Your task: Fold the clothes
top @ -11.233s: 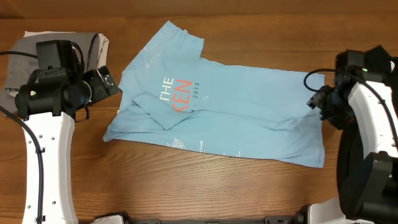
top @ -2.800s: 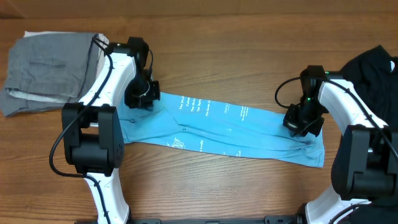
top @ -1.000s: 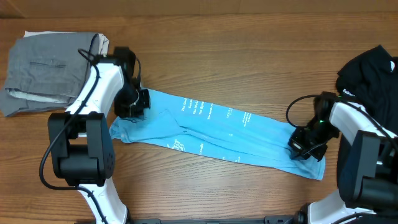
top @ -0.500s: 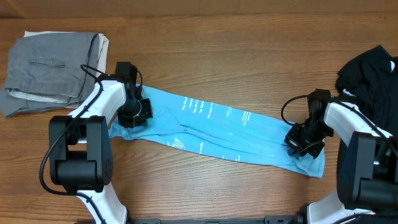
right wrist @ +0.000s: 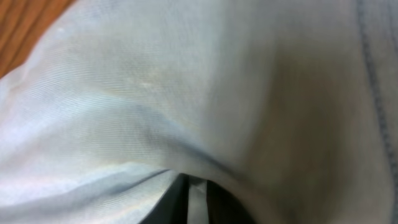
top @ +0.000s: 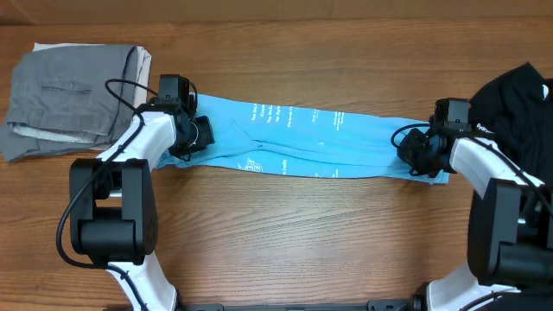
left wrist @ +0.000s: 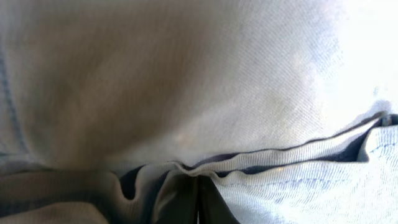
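The clothes [top: 320,138], a light blue T-shirt with white print, lie folded into a long narrow strip across the middle of the table. My left gripper [top: 200,138] is shut on the strip's left end, and in the left wrist view its jaws [left wrist: 199,200] meet under bunched cloth [left wrist: 186,81]. At the strip's right end my right gripper [top: 410,149] pinches the fabric. The right wrist view shows its jaws [right wrist: 196,200] a sliver apart with cloth [right wrist: 155,81] between them. Cloth fills both wrist views.
Folded grey trousers [top: 73,86] lie at the back left, close to my left arm. A black garment [top: 514,99] is heaped at the right edge behind my right arm. Bare wooden table [top: 302,233] runs in front of the strip.
Both grippers have pulled the strip toward the back of the table, and it lies straighter and more level. The right end moved farthest. The right jaws have nearly closed.
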Robot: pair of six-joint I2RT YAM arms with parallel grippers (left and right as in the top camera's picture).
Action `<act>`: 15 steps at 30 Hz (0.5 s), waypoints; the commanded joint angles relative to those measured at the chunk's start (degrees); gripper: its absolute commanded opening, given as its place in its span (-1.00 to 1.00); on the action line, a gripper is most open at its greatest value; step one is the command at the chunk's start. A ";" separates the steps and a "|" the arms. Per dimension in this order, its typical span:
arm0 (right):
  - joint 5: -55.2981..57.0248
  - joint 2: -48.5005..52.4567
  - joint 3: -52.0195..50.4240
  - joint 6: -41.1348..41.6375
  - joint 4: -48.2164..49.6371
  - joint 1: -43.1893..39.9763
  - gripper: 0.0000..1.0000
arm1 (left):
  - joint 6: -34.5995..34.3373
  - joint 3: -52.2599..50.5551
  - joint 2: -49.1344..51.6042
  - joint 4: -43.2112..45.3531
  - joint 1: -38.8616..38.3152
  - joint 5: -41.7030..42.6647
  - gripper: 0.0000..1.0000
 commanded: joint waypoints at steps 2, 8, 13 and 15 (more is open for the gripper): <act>-1.33 -0.33 10.75 -7.19 -11.67 -0.57 -0.52 | 0.26 8.28 -1.95 -6.86 0.44 -1.01 -0.86; 2.27 -1.46 21.44 -7.76 -31.85 -3.65 -0.92 | 0.24 15.02 -7.63 -16.44 0.37 -1.03 -0.79; 4.70 -0.92 13.31 -6.03 -29.22 -4.15 -0.92 | 0.24 14.64 -7.23 -21.86 0.44 -1.27 -0.79; 4.70 -0.92 7.63 -4.83 -23.28 -4.15 -0.93 | 0.26 14.03 -7.13 -22.05 0.44 -1.33 -0.78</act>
